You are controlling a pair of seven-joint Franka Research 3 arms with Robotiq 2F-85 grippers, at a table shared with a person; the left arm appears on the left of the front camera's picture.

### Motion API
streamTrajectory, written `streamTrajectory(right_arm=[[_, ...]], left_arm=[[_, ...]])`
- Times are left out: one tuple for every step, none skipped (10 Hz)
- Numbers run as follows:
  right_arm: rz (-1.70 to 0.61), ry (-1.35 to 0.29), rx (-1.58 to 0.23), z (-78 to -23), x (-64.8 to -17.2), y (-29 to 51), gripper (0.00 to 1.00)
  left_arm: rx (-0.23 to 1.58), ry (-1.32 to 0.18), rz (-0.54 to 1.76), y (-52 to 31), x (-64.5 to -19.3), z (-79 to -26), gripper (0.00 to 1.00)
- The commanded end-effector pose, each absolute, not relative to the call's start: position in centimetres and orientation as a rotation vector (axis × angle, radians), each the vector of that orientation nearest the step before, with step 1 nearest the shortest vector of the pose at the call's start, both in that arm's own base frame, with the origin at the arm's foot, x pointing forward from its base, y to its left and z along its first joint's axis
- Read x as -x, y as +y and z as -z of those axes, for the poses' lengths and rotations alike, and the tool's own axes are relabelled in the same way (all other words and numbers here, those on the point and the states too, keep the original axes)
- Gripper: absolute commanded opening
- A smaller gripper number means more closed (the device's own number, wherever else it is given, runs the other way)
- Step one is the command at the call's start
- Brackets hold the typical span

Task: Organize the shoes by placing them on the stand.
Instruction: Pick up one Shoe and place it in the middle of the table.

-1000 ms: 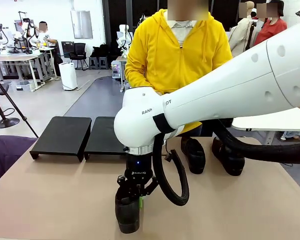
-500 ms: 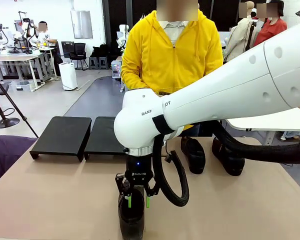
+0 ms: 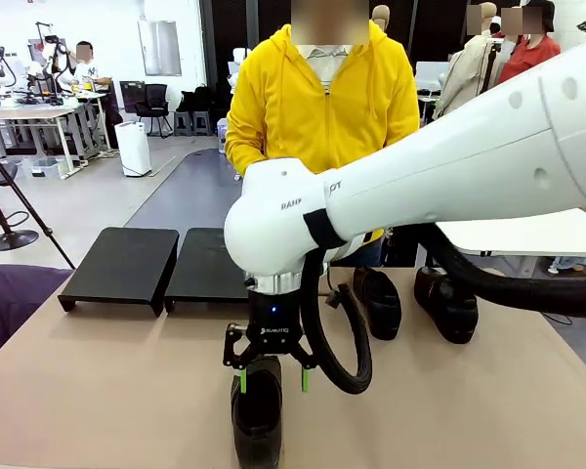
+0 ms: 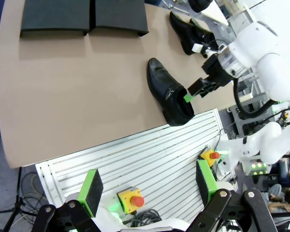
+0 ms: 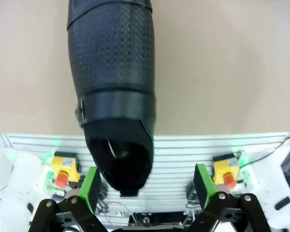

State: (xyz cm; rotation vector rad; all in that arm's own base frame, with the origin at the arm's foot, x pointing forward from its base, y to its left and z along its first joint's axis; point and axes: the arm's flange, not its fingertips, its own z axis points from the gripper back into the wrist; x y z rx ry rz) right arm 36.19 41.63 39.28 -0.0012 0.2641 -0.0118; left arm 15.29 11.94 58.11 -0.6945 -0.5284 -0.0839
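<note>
Black shoe is lying beneath our R gripper, which we're pointing straight down, jaws wide, holding nothing; L gripper wide too. Stand sitting far-left, two more shoes far-right.

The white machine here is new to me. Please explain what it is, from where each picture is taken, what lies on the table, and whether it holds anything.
It is a robot with two white arms, each ending in a two-finger tool. The front view looks across the table at a person in yellow. The other two pictures come from wrist cameras. On the table lie three black shoes, a near shoe and two farther right, and two black stands. The right tool hangs open over the near shoe and grips nothing. The left tool is open too, above a metal base.
</note>
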Motion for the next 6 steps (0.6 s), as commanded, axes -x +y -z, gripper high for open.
streamTrajectory(right_arm=[[-0.026,0.244,-0.012,-44.0,-34.0,37.3,1.00],[-0.041,0.238,-0.020,-46.8,-32.6,34.6,1.00],[-0.110,0.263,-0.021,-49.5,-31.3,31.0,1.00],[-0.175,0.304,-0.050,-51.3,-31.0,26.7,1.00],[-0.258,0.337,-0.145,-52.3,-31.5,21.5,1.00],[-0.279,0.344,-0.270,-52.8,-32.1,16.3,1.00]], left_arm=[[0.707,-0.535,0.101,11.9,-15.2,-58.1,1.00],[0.707,-0.535,0.101,11.9,-15.2,-58.1,1.00],[0.707,-0.535,0.101,11.9,-15.2,-58.1,1.00],[0.707,-0.535,0.101,11.9,-15.2,-58.1,1.00],[0.707,-0.535,0.101,11.9,-15.2,-58.1,1.00],[0.707,-0.535,0.101,11.9,-15.2,-58.1,1.00]])
